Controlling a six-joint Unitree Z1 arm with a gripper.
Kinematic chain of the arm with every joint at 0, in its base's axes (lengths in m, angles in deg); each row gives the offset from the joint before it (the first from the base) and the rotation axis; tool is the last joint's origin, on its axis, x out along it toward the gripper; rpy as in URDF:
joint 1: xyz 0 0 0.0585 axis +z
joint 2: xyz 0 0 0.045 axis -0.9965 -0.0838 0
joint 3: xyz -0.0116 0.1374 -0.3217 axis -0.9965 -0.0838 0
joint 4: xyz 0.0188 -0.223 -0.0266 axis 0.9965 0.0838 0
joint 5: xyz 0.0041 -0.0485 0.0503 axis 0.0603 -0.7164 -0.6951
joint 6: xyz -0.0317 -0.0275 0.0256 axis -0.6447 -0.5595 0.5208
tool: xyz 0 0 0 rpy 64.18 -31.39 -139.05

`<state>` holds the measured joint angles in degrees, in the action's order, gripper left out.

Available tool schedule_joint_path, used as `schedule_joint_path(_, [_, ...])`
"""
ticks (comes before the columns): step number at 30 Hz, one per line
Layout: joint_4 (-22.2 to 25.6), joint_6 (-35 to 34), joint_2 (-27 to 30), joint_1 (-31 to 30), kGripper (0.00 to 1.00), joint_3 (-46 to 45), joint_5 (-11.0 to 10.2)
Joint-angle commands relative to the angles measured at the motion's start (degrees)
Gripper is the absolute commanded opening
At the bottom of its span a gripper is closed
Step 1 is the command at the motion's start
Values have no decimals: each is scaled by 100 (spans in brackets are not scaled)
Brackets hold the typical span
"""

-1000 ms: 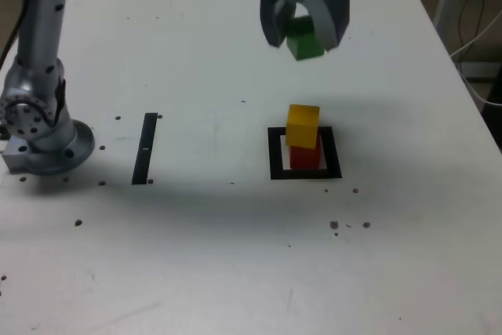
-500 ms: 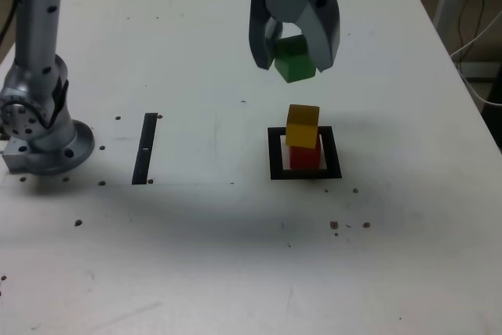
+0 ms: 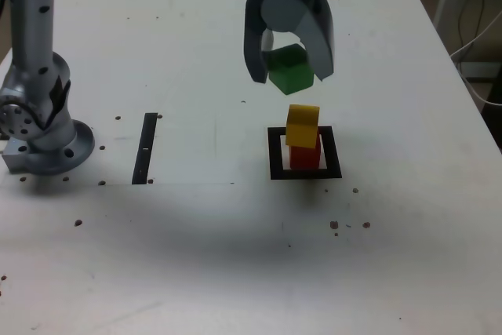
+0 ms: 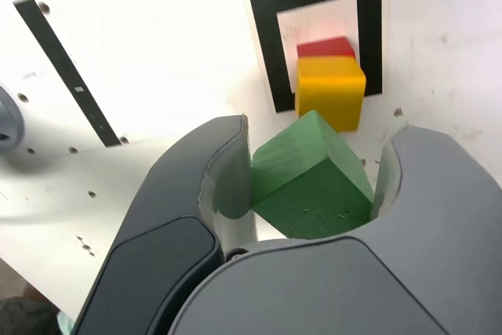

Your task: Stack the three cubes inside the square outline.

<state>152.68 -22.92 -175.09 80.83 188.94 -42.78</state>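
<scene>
Gripping the green cube [image 3: 291,69] between the fingers [image 3: 289,56], upper centre of the exterior view, above and beside the yellow cube [image 3: 303,125], itself atop the red cube [image 3: 305,154] within the square outline [image 3: 276,172], right of centre. Probably light, stiff and smooth; best held across opposite flat faces, squarely, lest edge contact permit twisting.

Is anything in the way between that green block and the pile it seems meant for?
Nothing visible stands between them: the gripper holds the green cube up, and the yellow cube, on the red cube inside the square outline, has its top uncovered.
</scene>
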Motion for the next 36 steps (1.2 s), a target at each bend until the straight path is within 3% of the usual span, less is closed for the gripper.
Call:
schedule_joint_path(1, [-65, -52, -81, -61, 0, 38, 39])
schedule_joint_path(9, [-339, -112, -351, -101, 0, -18, 144])
schedule_joint_path(20, [-468, -88, -446, 9, 3, -316, 74])
schedule_joint_path(24, [-477, -76, -452, 78, 18, -449, 82])
schedule_joint_path(29, [-527, -62, -470, 98, 48, -461, 96])
schedule_joint_path(32, [-573, -38, -462, 99, 55, -416, 81])
schedule_joint_path(36, [-616, -15, -446, 100, 57, -392, 41])
